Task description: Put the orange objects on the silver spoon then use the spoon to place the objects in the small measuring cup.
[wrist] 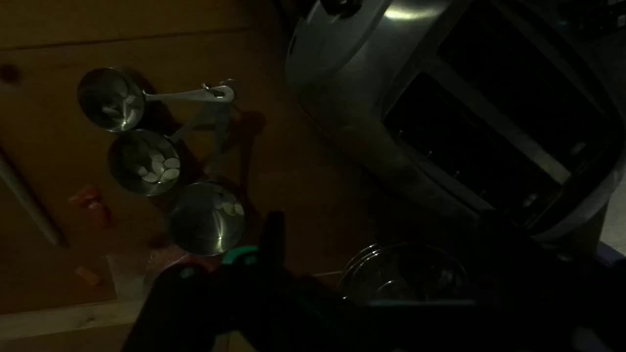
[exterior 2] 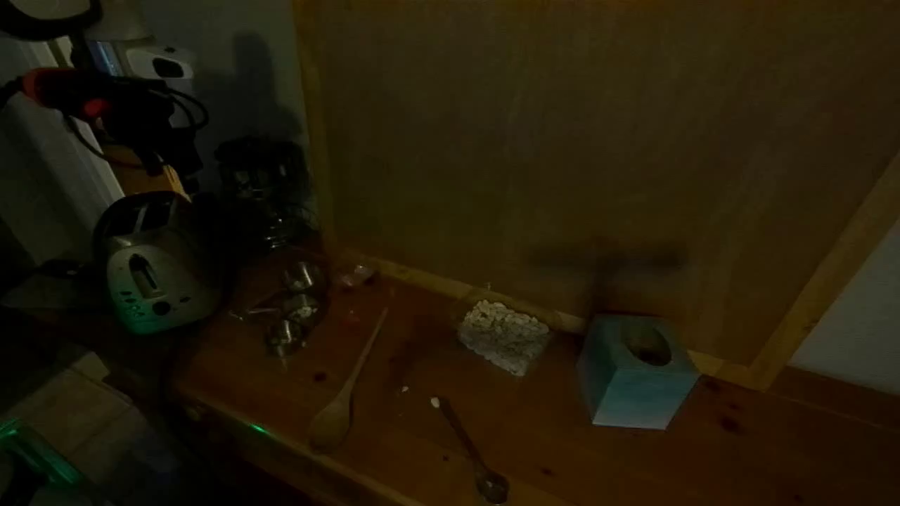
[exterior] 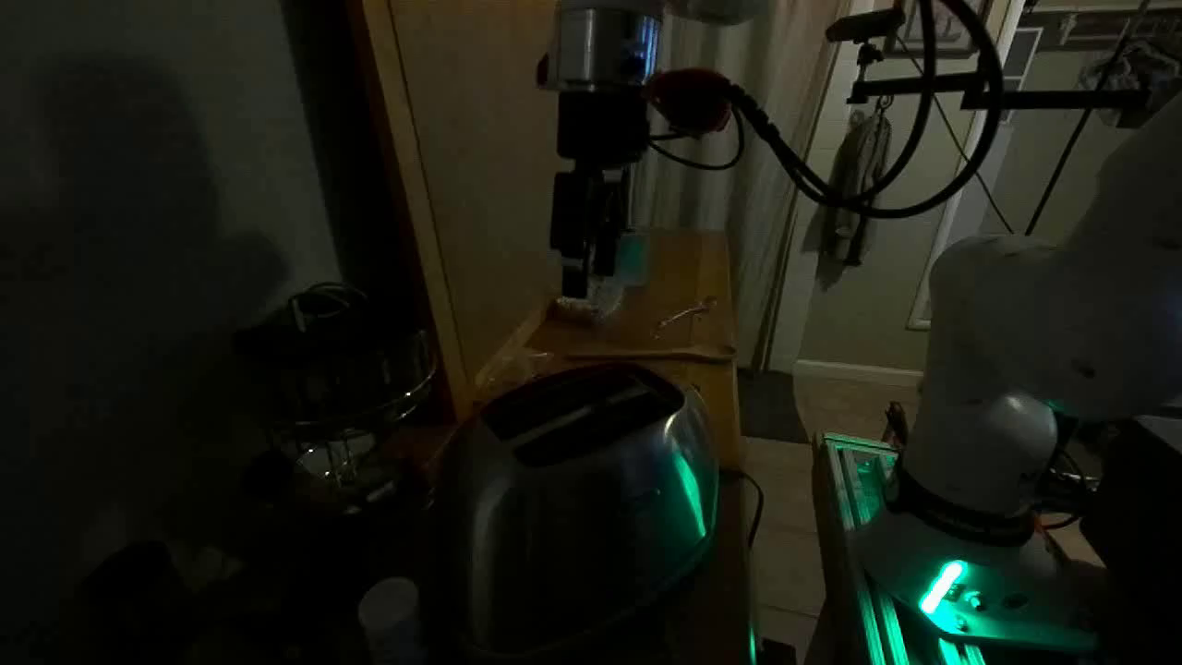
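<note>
Worktop (exterior 2: 626, 467): long and wooden, at the foot of an upright wooden panel (exterior 2: 576, 140).
Arm (exterior: 993, 314): pale, its base lit green, reaching over the worktop.
Toaster (exterior: 582, 499): metal, upright, two long slots on top; near the measuring cups (wrist: 122, 161).
End effector (exterior: 591, 275): black, in the air above the worktop, well apart from the silver spoon (exterior 2: 464, 440); it is fully open and grasping nothing.
Tissue box (exterior 2: 636, 393): blue, upright, an oval opening on top, near the panel.
Wooden spoon (exterior 2: 340, 407): on the worktop between the cups and the silver spoon, its bowl near the front edge.
Pale heap (exterior 2: 500, 330): small pieces near the panel, between the wooden spoon and the tissue box; what holds them I cannot tell.
Silver spoon: lying on the worktop in both exterior views, its bowl pointing away from the panel, a pale bit (exterior 2: 435, 402) at or just beside the handle tip.
Measuring cups: three, metal, upright, in a row, rims touching or nearly so; which is the small one I cannot tell.
Orange objects (wrist: 99, 215): reddish bits on the worktop, in the wrist view between the cups and the wooden spoon's handle; a lone orange piece (wrist: 88, 276) lies nearer the panel.
Pale pieces (wrist: 170, 174): flat ovals, a few in each cup.
</note>
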Robot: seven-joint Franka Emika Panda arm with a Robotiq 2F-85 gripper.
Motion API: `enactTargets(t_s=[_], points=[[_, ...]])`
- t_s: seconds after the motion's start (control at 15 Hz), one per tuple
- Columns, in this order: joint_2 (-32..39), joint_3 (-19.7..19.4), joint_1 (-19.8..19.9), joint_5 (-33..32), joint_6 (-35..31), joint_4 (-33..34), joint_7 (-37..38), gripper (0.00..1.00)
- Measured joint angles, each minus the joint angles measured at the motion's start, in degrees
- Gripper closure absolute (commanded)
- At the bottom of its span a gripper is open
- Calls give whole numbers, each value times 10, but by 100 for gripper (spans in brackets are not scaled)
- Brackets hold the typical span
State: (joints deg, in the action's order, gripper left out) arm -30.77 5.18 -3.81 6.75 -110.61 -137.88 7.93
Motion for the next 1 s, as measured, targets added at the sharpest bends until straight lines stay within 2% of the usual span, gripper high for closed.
enactTargets(t_s=[0.47, 0.67, 0.8, 1.0], points=[[0, 0, 0, 0, 0, 0, 0, 0], [-4, 0, 4, -23, 0, 2, -5, 0], [-10, -14, 11, -46, 0, 4, -36, 0], [-17, -57, 15, -59, 0, 6, -129, 0]])
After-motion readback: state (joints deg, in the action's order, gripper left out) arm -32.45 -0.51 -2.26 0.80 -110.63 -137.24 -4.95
